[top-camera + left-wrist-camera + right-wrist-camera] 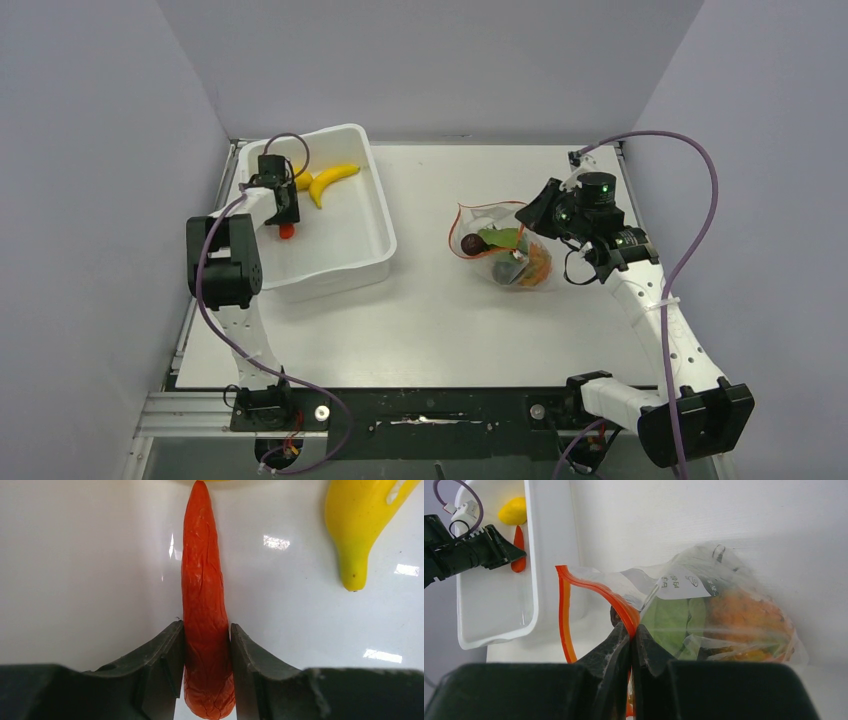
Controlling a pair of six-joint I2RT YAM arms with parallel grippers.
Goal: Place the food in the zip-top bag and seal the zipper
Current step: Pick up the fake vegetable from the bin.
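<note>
My left gripper [206, 630] reaches into the white tub [330, 275], shut on the thick end of the red chili [202, 590], a finger pressed against each side. The yellow banana [362, 525] lies just to the right on the tub floor. The zip-top bag [505, 250] lies on the table at centre right, mouth open toward the tub. It holds a green leafy piece [669, 620] and the orange pineapple [744, 615]. My right gripper [630, 627] is shut on the zipper [594, 587], the red strip at the mouth's right edge.
The tub stands at the back left, close to the left wall. In the right wrist view the left gripper [499, 550] and chili [519, 550] show inside it, beside a yellow piece [513, 511]. A dark round item [471, 243] sits near the bag's mouth.
</note>
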